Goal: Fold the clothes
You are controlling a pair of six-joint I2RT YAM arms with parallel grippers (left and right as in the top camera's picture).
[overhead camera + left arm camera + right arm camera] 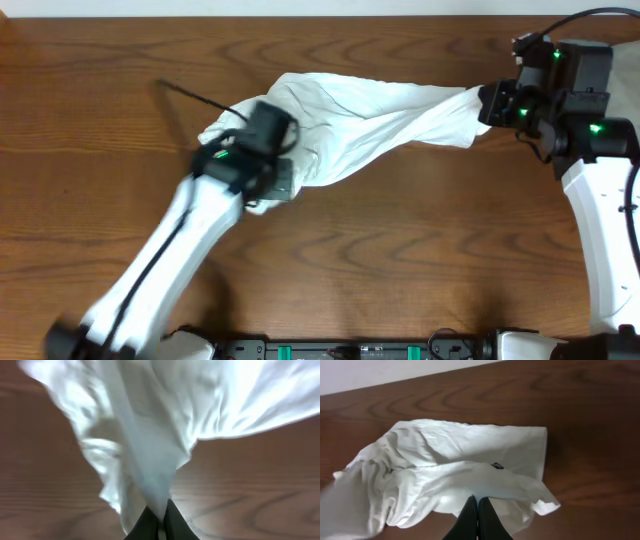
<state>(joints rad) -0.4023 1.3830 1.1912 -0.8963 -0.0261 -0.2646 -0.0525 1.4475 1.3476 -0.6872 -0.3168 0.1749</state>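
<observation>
Left side: the left gripper holds up the near-left end of a large, thin, wrinkled white garment. The arm looks blurred from overhead. In the left wrist view the two dark fingers are pressed together with a ridge of white cloth pinched between them. Closed, gripping the white garment.

Middle: the white garment lies on the dark brown wooden table, towards the far edge, strung between the two arms.
- Broad and heaped at the left, narrowing to a twisted neck at the right.
- Creases run everywhere.
- A fairly flat panel with a squared corner shows in the right wrist view, but no layer laid neatly over another.
- One hem corner trails loose in the right wrist view.

Right side: the right gripper is at the far right end, and the narrow neck of cloth runs straight into it. In the right wrist view its fingers are tight together, with the cloth bunched at their tips. Closed, and by the taut line seen from overhead, holding the white garment.

Progress, as I judge it: early.
- Done: both ends are gripped, which is about all that has been gained.
- Left: draw the cloth out flat, lay it down smooth, then make every fold and bring it to a compact bundle.
</observation>
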